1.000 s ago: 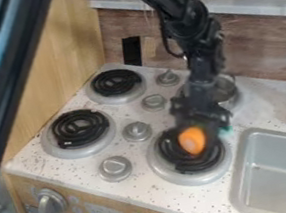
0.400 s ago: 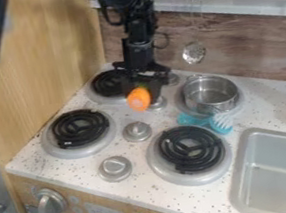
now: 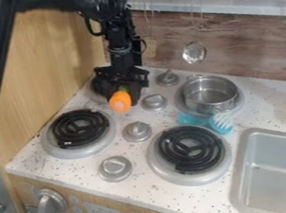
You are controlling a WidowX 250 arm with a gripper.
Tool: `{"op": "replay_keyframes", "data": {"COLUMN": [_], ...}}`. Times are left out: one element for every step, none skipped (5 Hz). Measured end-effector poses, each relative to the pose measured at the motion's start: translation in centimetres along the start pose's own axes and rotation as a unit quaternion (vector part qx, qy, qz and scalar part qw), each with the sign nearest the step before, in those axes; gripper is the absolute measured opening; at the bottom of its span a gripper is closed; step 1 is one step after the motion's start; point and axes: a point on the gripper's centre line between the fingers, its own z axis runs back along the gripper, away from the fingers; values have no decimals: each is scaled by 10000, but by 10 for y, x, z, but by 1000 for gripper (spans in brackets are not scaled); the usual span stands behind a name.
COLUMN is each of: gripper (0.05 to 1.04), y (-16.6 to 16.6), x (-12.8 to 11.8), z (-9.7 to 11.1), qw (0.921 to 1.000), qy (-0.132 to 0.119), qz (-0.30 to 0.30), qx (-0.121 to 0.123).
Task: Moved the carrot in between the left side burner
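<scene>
I have my gripper (image 3: 122, 92) closed on the carrot (image 3: 120, 102), its fingers parted only by the carrot's width, the orange end facing my camera. With the front left burner (image 3: 79, 128) as my landmark, I see the carrot behind it and to its right. The metal pot (image 3: 209, 93) sits farther right of that burner, on the worktop's (image 3: 61, 172) back right burner.

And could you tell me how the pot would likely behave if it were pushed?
The pot looks broad and low, so it would probably slide rather than tip. Its thin, metal-looking wall suggests it is stiff and fairly light for its size, and that smooth, shiny surface may prove slippery.
</scene>
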Motion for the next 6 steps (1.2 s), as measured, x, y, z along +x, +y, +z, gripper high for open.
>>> {"op": "replay_keyframes", "data": {"gripper": [739, 1001, 1012, 1001, 999, 999], "y": [0, -2, -6, -10, -12, -21], "x": [1, -1, -14, -24, -43, -56], "z": [-7, -13, -9, 17, 28, 44], "qw": [10000, 9999, 9997, 9994, 9989, 9977], "qy": [70, 67, 74, -84, -133, -333], "qz": [-16, -69, -161, -345, -443, -579], "qx": [19, -42, -160, -34, -56, -119]}}
